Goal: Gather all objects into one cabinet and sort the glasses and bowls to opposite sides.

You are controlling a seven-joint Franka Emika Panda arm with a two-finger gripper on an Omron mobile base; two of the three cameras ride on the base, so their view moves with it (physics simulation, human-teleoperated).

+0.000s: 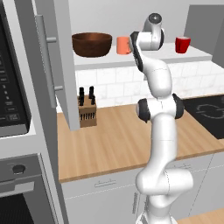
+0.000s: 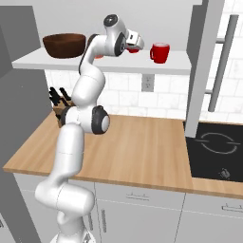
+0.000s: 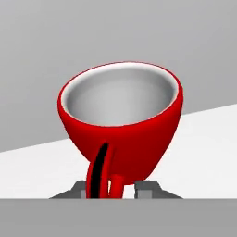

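In the hand view a glossy red cup (image 3: 121, 121) with a pale inside stands on the white shelf (image 3: 203, 152). Its handle sits between my gripper's (image 3: 113, 189) two tips, which are still open on both sides of it. From the right base view, my gripper (image 2: 134, 42) is up at the cabinet shelf (image 2: 118, 64) against that red cup (image 2: 136, 48). A second red cup (image 2: 160, 52) stands just right of it. The dark brown bowl (image 1: 92, 43) is at the shelf's left end, with the salmon-orange mug (image 1: 123, 45) beside it.
The cabinet's grey door (image 1: 52, 65) hangs open at the left, another door (image 2: 204, 66) at the right. Below on the wooden counter (image 1: 118, 140) stands a knife block (image 1: 87, 111). A black cooktop (image 2: 216, 152) lies to the right.
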